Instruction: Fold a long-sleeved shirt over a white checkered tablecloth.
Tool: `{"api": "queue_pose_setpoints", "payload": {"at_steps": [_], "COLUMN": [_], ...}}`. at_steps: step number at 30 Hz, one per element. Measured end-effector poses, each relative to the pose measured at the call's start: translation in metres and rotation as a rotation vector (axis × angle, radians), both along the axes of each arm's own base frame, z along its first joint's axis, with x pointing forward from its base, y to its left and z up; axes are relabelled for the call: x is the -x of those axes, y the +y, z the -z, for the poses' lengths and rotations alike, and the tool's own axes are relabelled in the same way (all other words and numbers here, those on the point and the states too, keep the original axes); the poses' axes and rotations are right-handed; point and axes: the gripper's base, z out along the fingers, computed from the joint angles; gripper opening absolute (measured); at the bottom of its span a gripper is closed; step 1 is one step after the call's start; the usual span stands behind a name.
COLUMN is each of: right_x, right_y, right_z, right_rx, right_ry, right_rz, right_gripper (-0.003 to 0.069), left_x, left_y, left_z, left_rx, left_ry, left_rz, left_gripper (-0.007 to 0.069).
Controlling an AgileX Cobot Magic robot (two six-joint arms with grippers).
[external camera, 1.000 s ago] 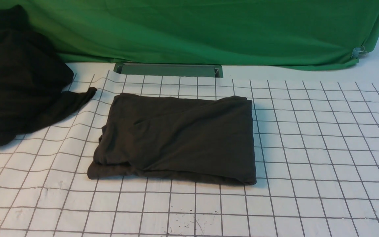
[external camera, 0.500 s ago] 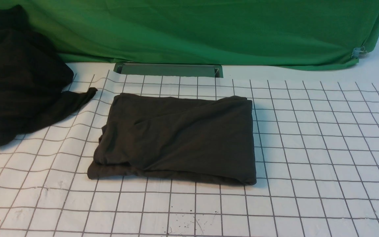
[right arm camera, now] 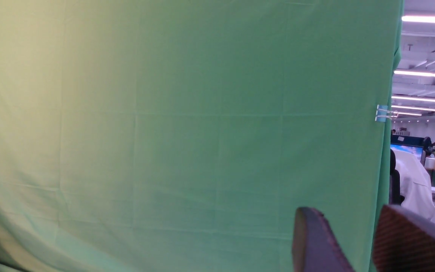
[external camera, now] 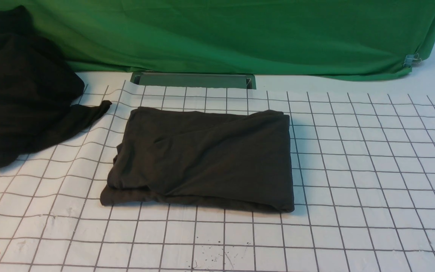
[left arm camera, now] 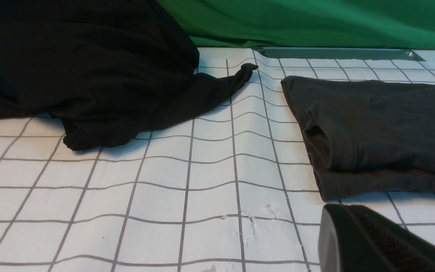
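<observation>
Dark brownish-black cotton long-sleeved shirt point(external camera: 202, 158) sits folded mid-cloth on the white checkered tablecloth point(external camera: 372, 181); nothing's budged lately, so it looks done. Left gripper point(left arm camera: 376, 241) parked at 7 o'clock, shut on nothing. Right gripper point(right arm camera: 357, 241) raised, fingers apart, empty.

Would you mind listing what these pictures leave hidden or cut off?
- Long-sleeved shirt: front view, folded on the white checkered tablecloth, so print, label and sleeves are tucked out of sight.
- Left hand: left wrist view, both fingers show, shut together, the frame edge cuts off the rest.
- Right hand: right wrist view, only two fingertips, empty gap between them.
- Black garment: front view, cropped at the edge.
</observation>
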Motion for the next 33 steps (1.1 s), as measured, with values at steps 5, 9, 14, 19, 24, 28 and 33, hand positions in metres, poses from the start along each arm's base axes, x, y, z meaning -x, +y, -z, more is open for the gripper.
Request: {"api": "queue_pose_setpoints", "payload": {"at_steps": [5, 9, 14, 19, 24, 28, 33], "right_x": [-0.016, -0.033, -0.045, -0.048, -0.048, -0.048, -0.048], "right_y": [0.0, 0.001, 0.002, 0.002, 0.001, -0.001, -0.002], "right_z": [0.027, 0.066, 0.107, 0.155, 0.161, 0.162, 0.162], "right_rx": [0.03, 0.057, 0.092, 0.183, 0.231, 0.2, 0.173], "right_ry": [0.078, 0.184, 0.303, 0.484, 0.537, 0.55, 0.555], "right_rz": [0.061, 0.102, 0.105, 0.117, 0.137, 0.167, 0.185], "right_gripper": [0.0241, 0.0241, 0.0241, 0.0241, 0.0241, 0.0241, 0.0241], "left_x": [0.0, 0.0, 0.0, 0.0, 0.0, 0.0, 0.0], "left_y": [0.0, 0.0, 0.0, 0.0, 0.0, 0.0, 0.0], "left_z": [0.0, 0.0, 0.0, 0.0, 0.0, 0.0, 0.0], "left_rx": [0.0, 0.0, 0.0, -0.001, -0.002, -0.003, -0.003], "left_ry": [0.0, 0.0, 0.0, 0.0, 0.0, 0.0, 0.0], "left_rz": [0.0, 0.0, 0.0, 0.0, 0.0, 0.0, 0.0], "left_gripper": [0.0002, 0.0002, 0.0002, 0.0002, 0.0002, 0.0002, 0.0002]}}
